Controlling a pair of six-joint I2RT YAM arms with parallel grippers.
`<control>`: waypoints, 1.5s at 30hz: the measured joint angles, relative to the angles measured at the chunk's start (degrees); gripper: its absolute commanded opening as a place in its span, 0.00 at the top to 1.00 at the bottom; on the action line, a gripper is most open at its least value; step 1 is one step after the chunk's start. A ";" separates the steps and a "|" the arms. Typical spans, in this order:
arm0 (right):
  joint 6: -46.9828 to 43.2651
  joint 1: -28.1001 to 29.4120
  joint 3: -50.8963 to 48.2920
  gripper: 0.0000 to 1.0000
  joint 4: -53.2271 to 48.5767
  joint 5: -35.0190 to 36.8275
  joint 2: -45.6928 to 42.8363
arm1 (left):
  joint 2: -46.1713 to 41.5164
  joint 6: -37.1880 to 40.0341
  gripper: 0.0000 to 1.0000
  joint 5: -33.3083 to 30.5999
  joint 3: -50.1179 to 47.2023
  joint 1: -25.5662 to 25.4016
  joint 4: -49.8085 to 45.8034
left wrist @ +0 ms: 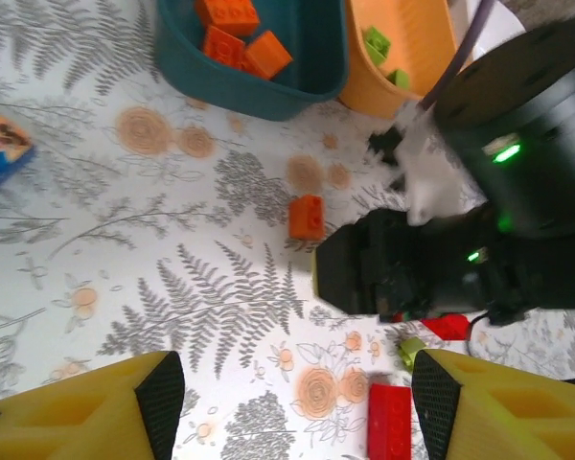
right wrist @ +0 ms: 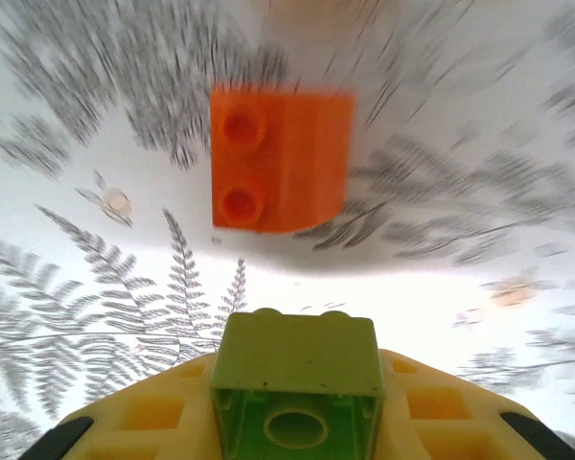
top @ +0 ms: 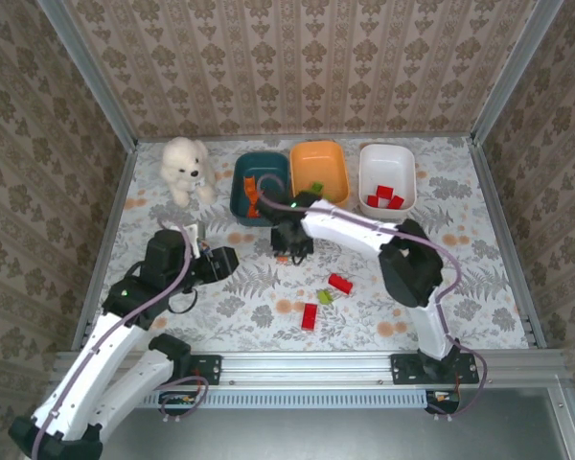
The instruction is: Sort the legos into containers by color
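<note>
Right gripper [top: 292, 245] sits low over the surface [top: 220, 307], just near of the teal tub [top: 261, 187], its fingers closed on a small green brick [right wrist: 297, 379]. Brick judged light, rigid, glossy plastic: it could twist or slip out if pinched off-centre, so take it square across the flat sides. An orange brick [right wrist: 280, 158] lies loose just beyond it. The orange tub [top: 318, 171], with green pieces inside, is just far-right, and its raised rim must be cleared. Left gripper [left wrist: 297, 412] is roughly half open and empty, hovering to the left. Room between the arms looks tight.
</note>
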 measured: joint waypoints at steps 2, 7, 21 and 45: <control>-2.10 -4.52 3.04 0.76 -0.02 0.94 -1.33 | 2.62 -0.46 0.33 0.04 -0.02 -1.73 2.51; -6.80 -14.36 13.25 0.76 -0.20 2.84 1.66 | 9.53 -0.85 0.32 -0.04 0.55 -4.24 7.26; -13.99 -21.84 34.32 0.73 5.20 -3.98 24.96 | 18.16 -0.79 0.31 -0.31 6.08 -5.20 12.83; -19.65 -23.96 39.50 0.49 8.28 -12.66 28.39 | 20.57 -0.74 0.30 -1.40 7.10 -5.16 12.26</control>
